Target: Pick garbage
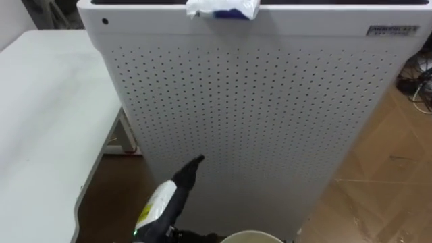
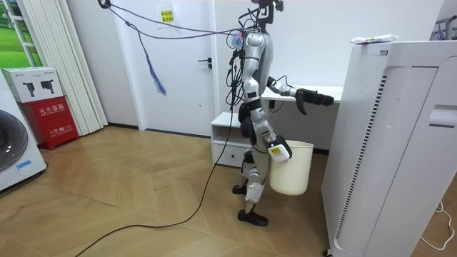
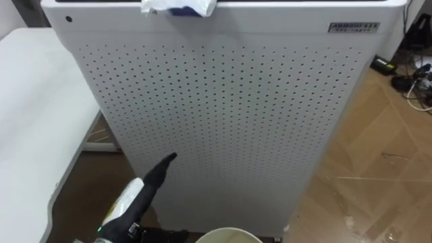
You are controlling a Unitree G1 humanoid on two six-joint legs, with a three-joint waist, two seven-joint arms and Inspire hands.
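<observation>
We see one piece of garbage, a crumpled white and blue wrapper (image 1: 223,8). It lies sideways on top of the one tall white air purifier (image 1: 256,121), at the top middle of the frame. Our left hand (image 1: 191,170) is nearer, low in the frame, loose and empty. The wrapper is up and a bit right of it. Our right hand (image 2: 279,153) grips the one white bucket (image 2: 291,171).

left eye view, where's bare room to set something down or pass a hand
The white table, left of the perforated cabinet, is bare. The cabinet's top edge looks free either side of the wrapper. Crowded: low down, the left robot hand and bucket rim before the cabinet.
</observation>
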